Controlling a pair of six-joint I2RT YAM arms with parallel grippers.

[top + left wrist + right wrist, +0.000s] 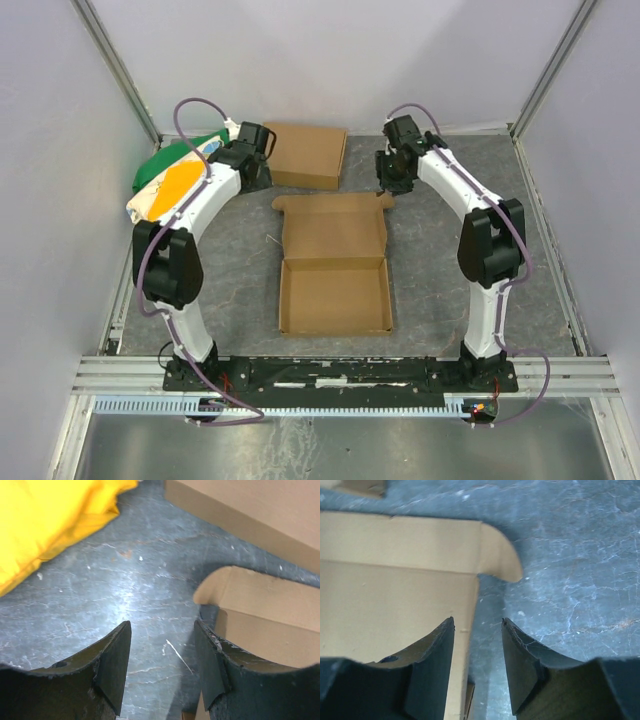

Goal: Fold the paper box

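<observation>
Plain brown paper box (pixel 334 265)

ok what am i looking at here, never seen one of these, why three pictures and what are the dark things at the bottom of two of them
These are two white robot arms bolted to a grey table. One camera looks down from above; the other two sit on the wrists, so the dark shapes are each arm's own fingers. The left gripper and right gripper are both open and hold nothing. Between them lies the paper box, tray formed and lid flap open. Behind it sits a closed cardboard box, and at far left a pile of green, yellow and cream cloth.
</observation>
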